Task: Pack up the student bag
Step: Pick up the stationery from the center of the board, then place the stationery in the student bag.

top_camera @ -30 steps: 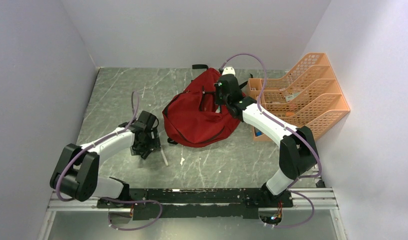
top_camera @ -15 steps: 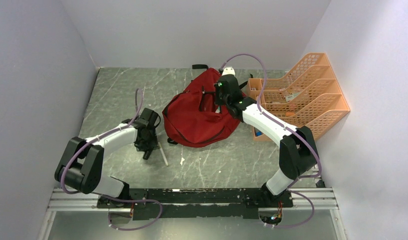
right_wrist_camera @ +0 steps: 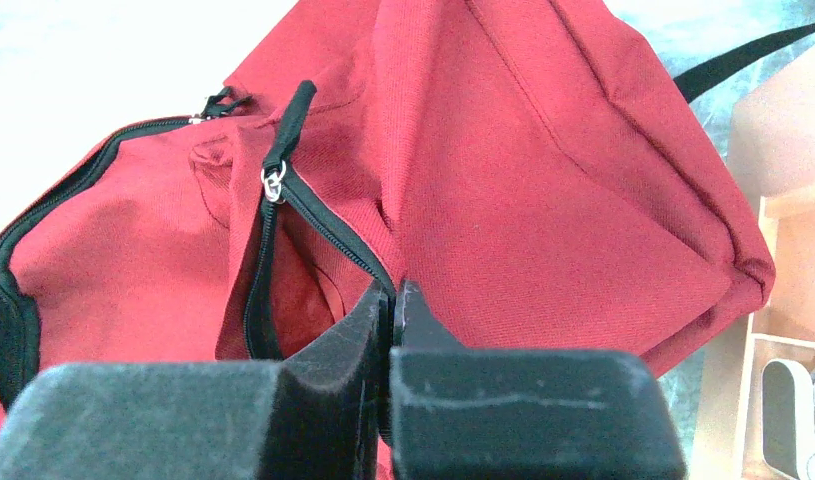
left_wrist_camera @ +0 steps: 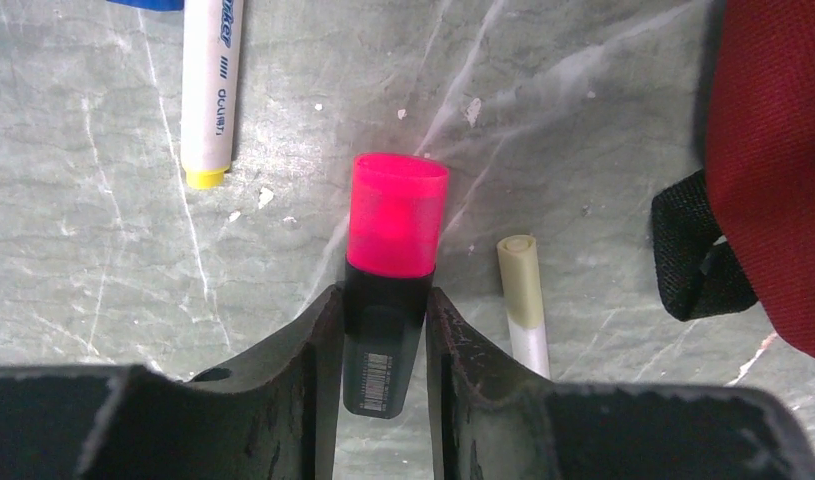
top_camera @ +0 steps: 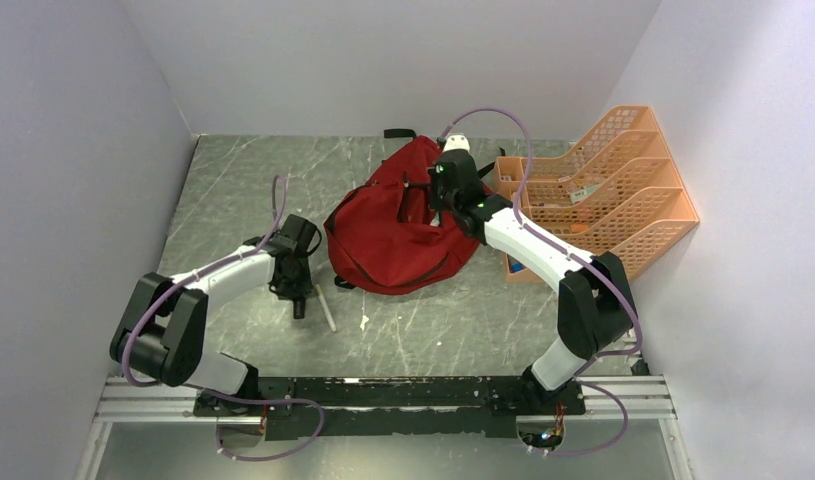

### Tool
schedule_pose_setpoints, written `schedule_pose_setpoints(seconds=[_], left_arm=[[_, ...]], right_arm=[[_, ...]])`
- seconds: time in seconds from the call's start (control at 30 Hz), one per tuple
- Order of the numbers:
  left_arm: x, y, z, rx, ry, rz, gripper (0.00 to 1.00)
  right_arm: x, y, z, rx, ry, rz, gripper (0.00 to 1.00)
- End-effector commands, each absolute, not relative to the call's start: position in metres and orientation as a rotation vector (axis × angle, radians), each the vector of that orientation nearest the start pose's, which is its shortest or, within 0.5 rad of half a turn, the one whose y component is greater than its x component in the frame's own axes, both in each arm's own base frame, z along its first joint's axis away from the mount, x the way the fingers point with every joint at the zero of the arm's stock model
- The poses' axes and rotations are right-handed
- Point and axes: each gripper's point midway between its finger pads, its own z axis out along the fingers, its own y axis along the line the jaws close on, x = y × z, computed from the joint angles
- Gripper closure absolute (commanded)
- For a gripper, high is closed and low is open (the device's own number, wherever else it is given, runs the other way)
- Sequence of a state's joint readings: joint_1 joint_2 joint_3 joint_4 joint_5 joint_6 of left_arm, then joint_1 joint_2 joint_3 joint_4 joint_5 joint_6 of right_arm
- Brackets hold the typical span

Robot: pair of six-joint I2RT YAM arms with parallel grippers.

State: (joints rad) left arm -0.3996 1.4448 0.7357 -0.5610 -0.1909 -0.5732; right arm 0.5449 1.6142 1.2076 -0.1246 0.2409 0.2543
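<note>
The student bag (top_camera: 393, 235) lies mid-table, dark red, its zipper mouth open. My right gripper (top_camera: 435, 212) is shut on the zipper edge of the bag (right_wrist_camera: 543, 180), its fingertips (right_wrist_camera: 394, 290) pinched on the black zipper tape; a zipper pull (right_wrist_camera: 283, 130) hangs to the left of them. Left of the bag, my left gripper (top_camera: 299, 305) is down at the table. In the left wrist view it (left_wrist_camera: 383, 295) is shut on the black body of a pink-capped highlighter (left_wrist_camera: 397, 215), both fingers touching its sides.
A white marker with a yellow end (left_wrist_camera: 211, 90) lies left of the highlighter, a cream-tipped pen (left_wrist_camera: 523, 300) to its right, near the bag's black strap (left_wrist_camera: 698, 260). An orange mesh file organizer (top_camera: 603, 185) stands at the right wall. Walls enclose three sides.
My left gripper shifted slightly and closed from wide open onto the highlighter. The right arm and the bag have stayed where they were.
</note>
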Motion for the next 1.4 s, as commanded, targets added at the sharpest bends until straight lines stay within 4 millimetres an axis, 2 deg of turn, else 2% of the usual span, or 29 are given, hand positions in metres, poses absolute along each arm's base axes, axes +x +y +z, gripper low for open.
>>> schedule_pose_setpoints(seconds=[0.0,0.13,0.23,0.43,0.47,0.53,0.8,0.97,1.23,1.37], left_arm=[[0.255,-0.094,0.04,-0.312,2.689,-0.025,0.89],[0.272,-0.091,0.082,-0.322,2.566,-0.034,0.95],[0.284,-0.096,0.11,-0.313,2.491,-0.082,0.95],[0.311,-0.142,0.17,-0.191,2.3,-0.422,0.95],[0.32,-0.158,0.186,-0.147,2.266,-0.509,0.95],[0.329,-0.173,0.196,-0.115,2.238,-0.59,0.95],[0.362,-0.244,0.221,-0.049,2.148,-0.839,0.95],[0.369,-0.289,0.232,-0.004,2.116,-0.954,0.95],[0.37,-0.35,0.21,0.037,2.196,-1.094,0.95],[0.369,-0.369,0.198,0.057,2.227,-1.122,0.95]], right_arm=[[0.423,0.216,0.189,-0.13,2.047,0.249,1.0],[0.423,0.215,0.19,-0.129,2.045,0.249,1.0],[0.423,0.216,0.192,-0.129,2.042,0.249,1.0],[0.423,0.215,0.193,-0.125,2.04,0.248,1.0],[0.422,0.214,0.193,-0.114,2.035,0.251,1.0],[0.421,0.214,0.195,-0.103,2.027,0.262,1.0],[0.421,0.213,0.201,-0.114,2.002,0.264,1.0],[0.421,0.208,0.21,-0.116,1.967,0.245,1.0],[0.42,0.204,0.218,-0.108,1.935,0.234,1.0],[0.42,0.204,0.219,-0.097,1.932,0.239,1.0]])
